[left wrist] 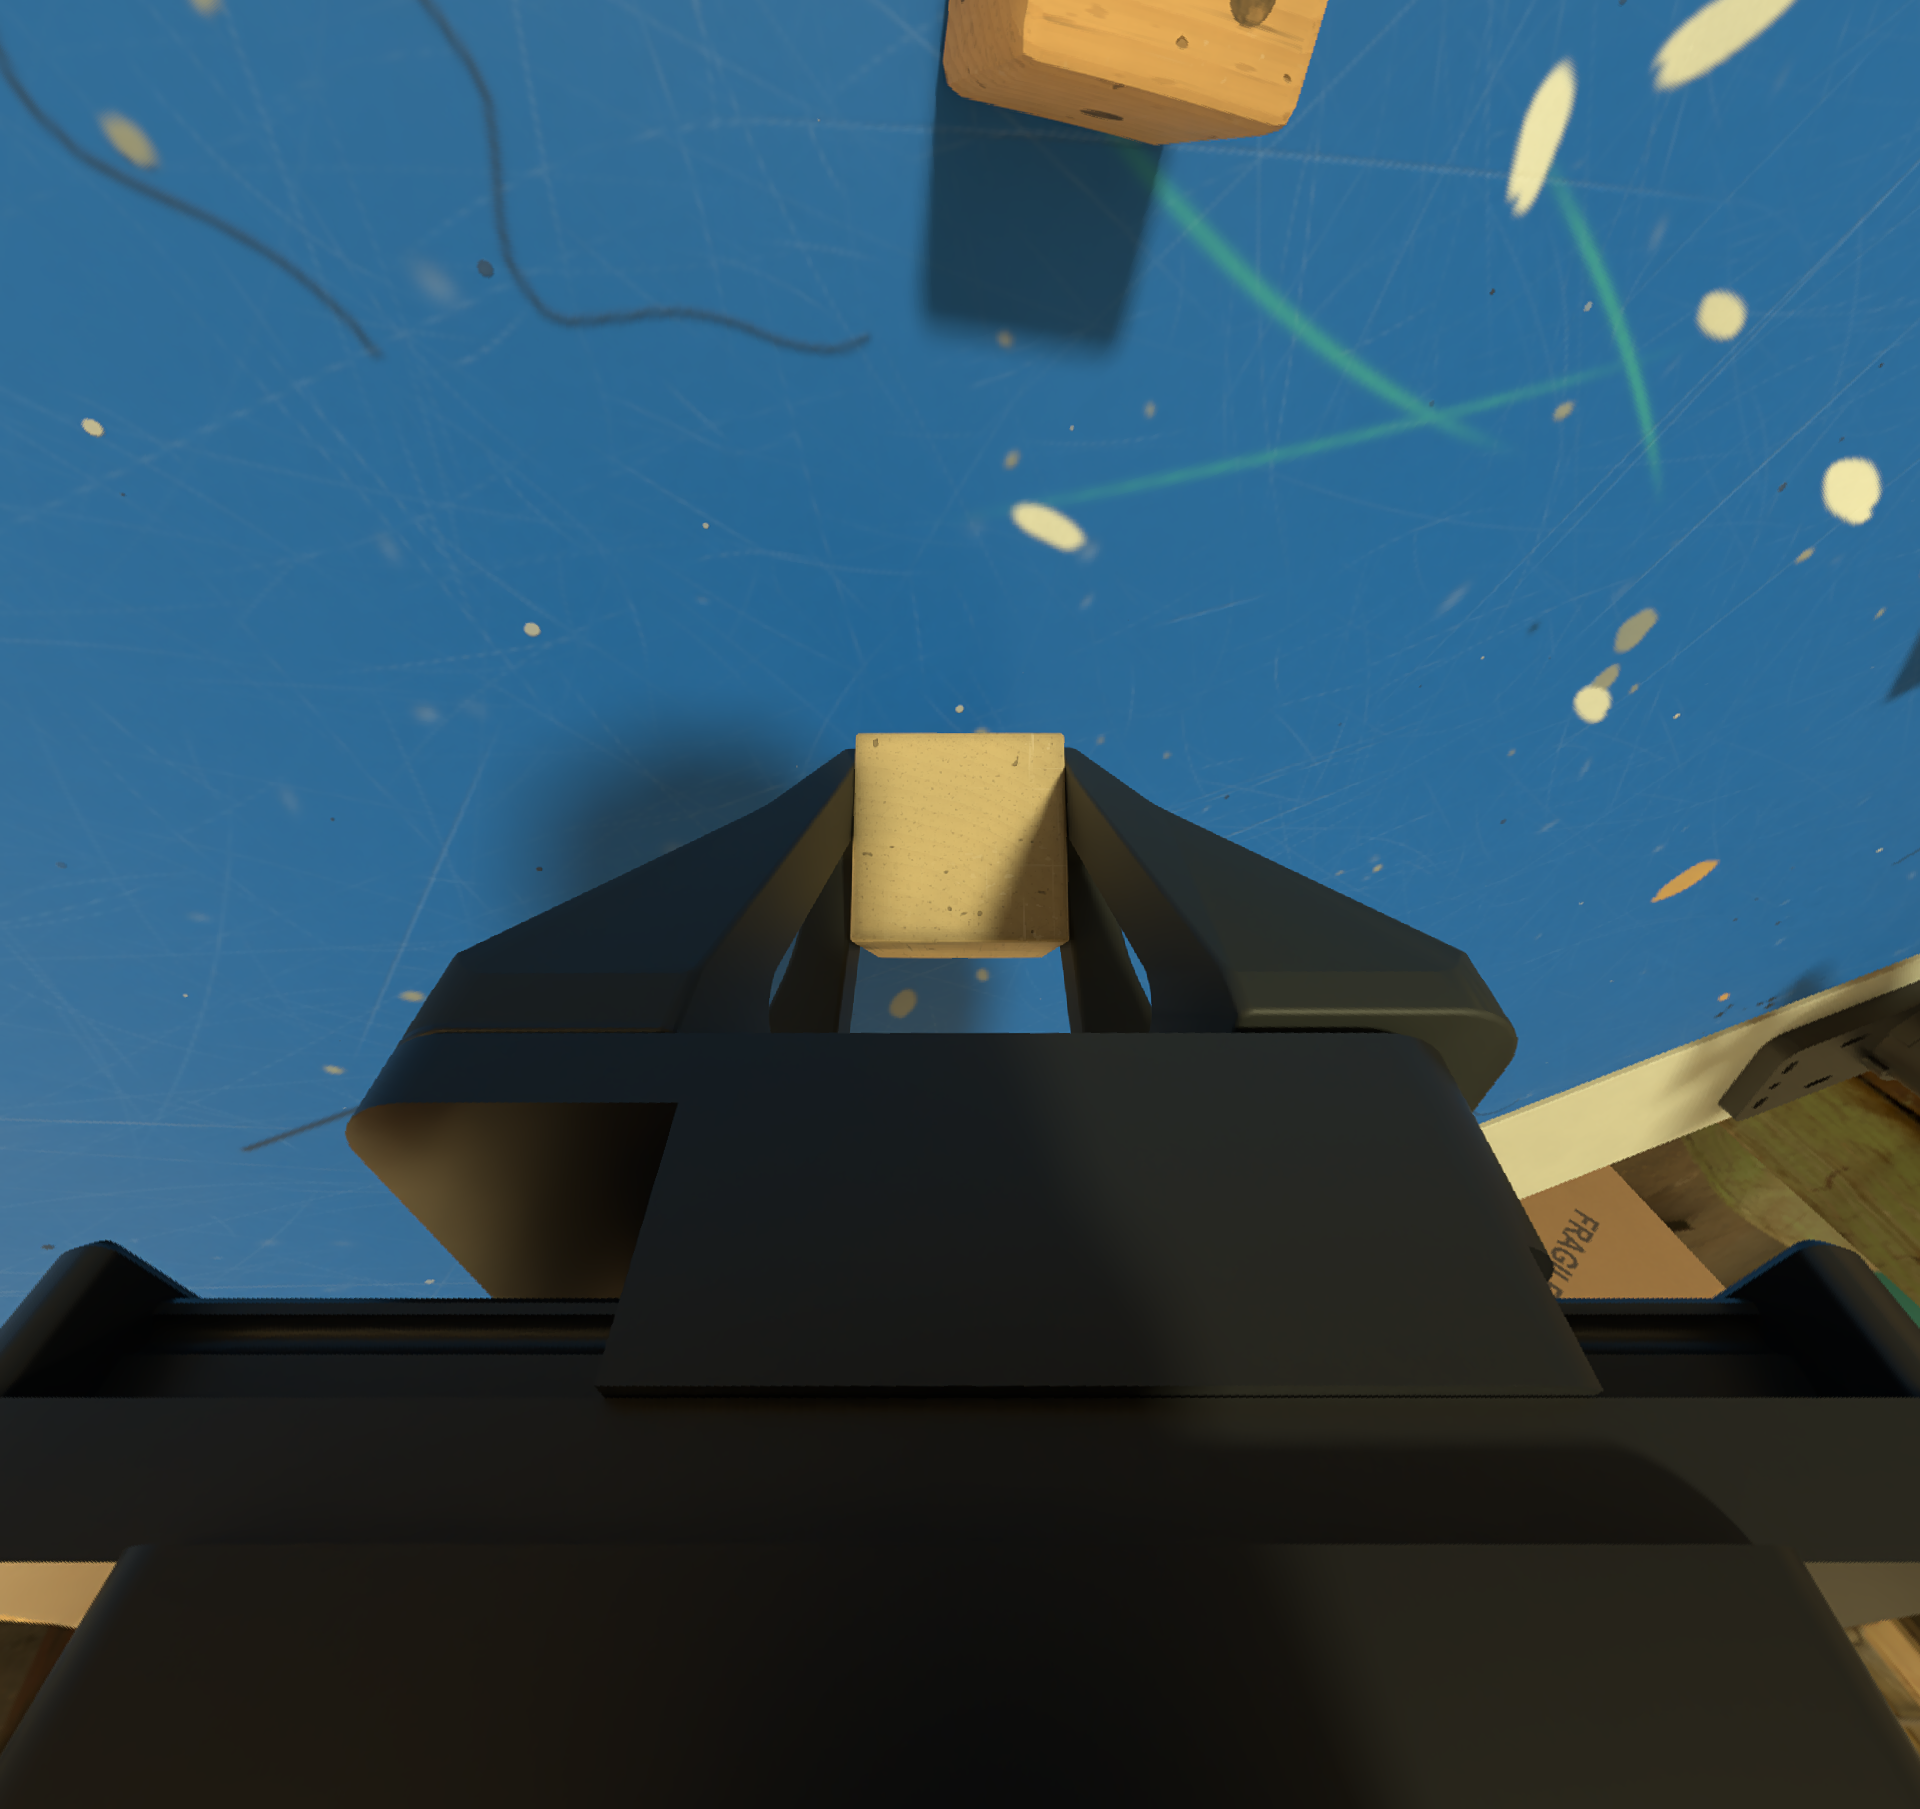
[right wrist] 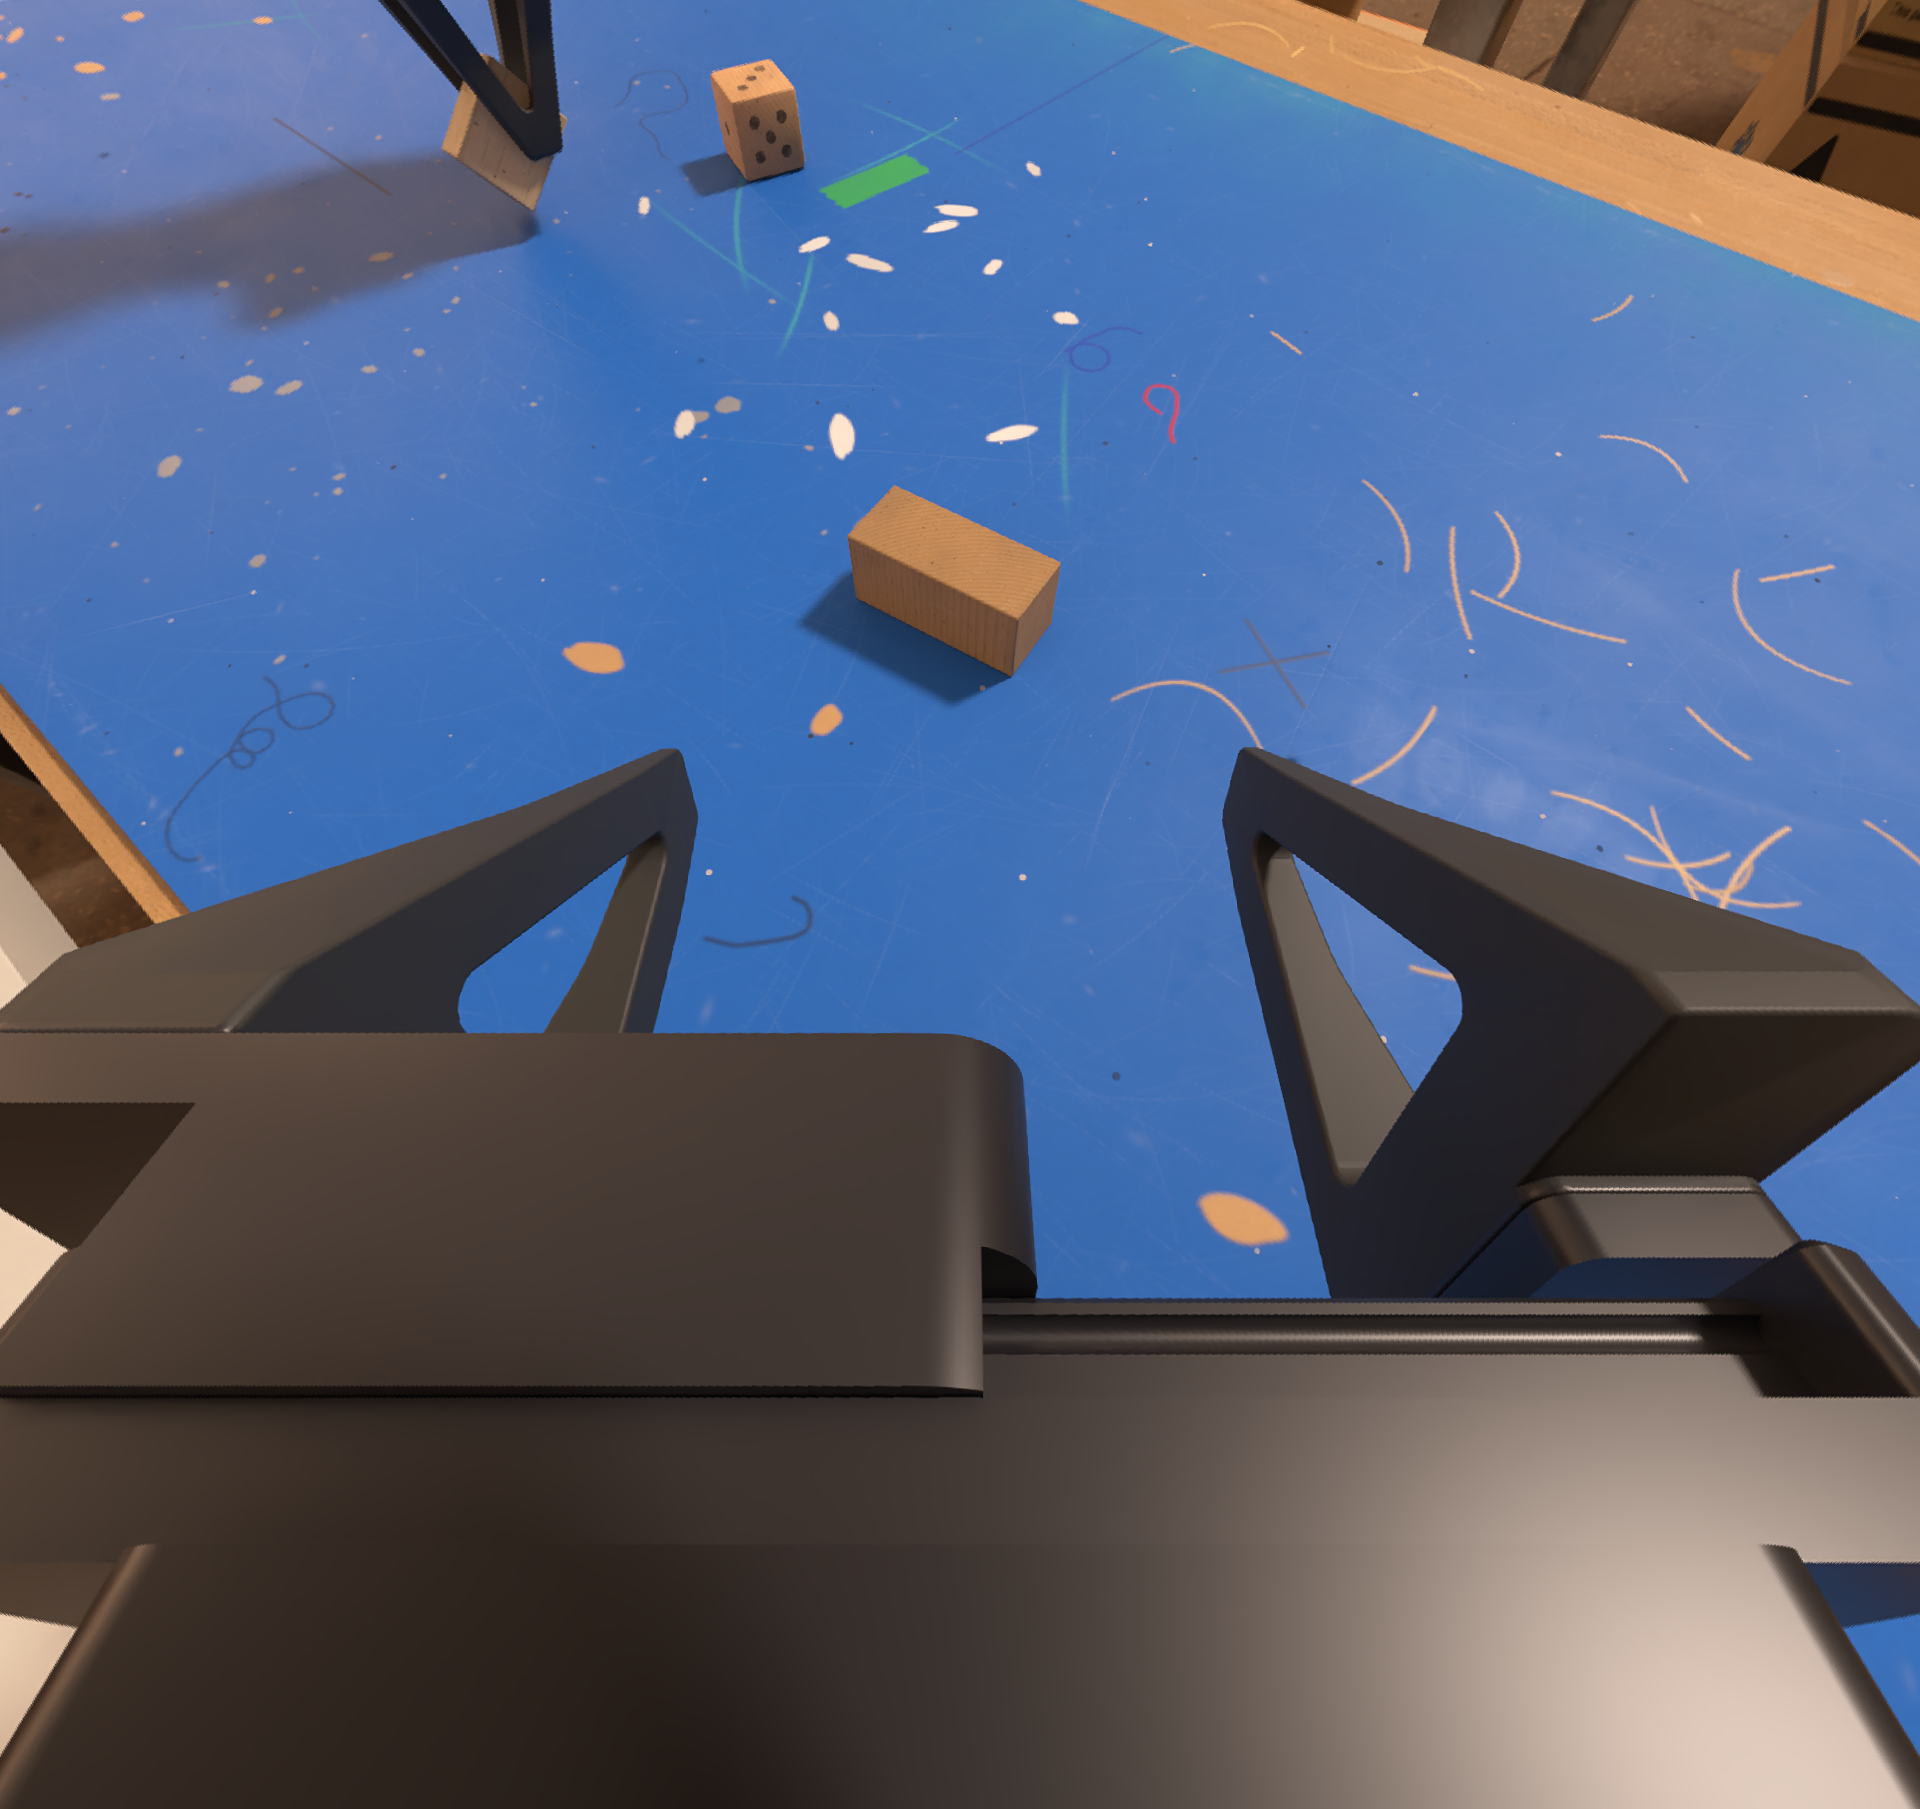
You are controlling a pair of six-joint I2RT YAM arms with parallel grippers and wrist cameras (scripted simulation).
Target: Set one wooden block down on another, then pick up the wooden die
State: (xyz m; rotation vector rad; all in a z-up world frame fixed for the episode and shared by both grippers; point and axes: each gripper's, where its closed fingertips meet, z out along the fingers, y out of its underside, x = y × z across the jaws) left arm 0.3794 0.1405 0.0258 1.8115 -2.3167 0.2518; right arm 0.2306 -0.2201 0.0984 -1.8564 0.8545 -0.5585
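Observation:
My left gripper is shut on a pale wooden block and holds it above the blue table. In the right wrist view the same gripper grips that block at the far left, tilted, its lower corner close to the table. The wooden die with dark pips stands ahead of the left gripper; it also shows in the right wrist view. A longer brown wooden block lies flat mid-table. My right gripper is open and empty, short of that brown block.
The blue tabletop is scratched and paint-speckled, with a green tape strip beside the die. Its wooden edge runs along the far right. Cardboard boxes and metal legs stand beyond it. A table edge shows at the lower right.

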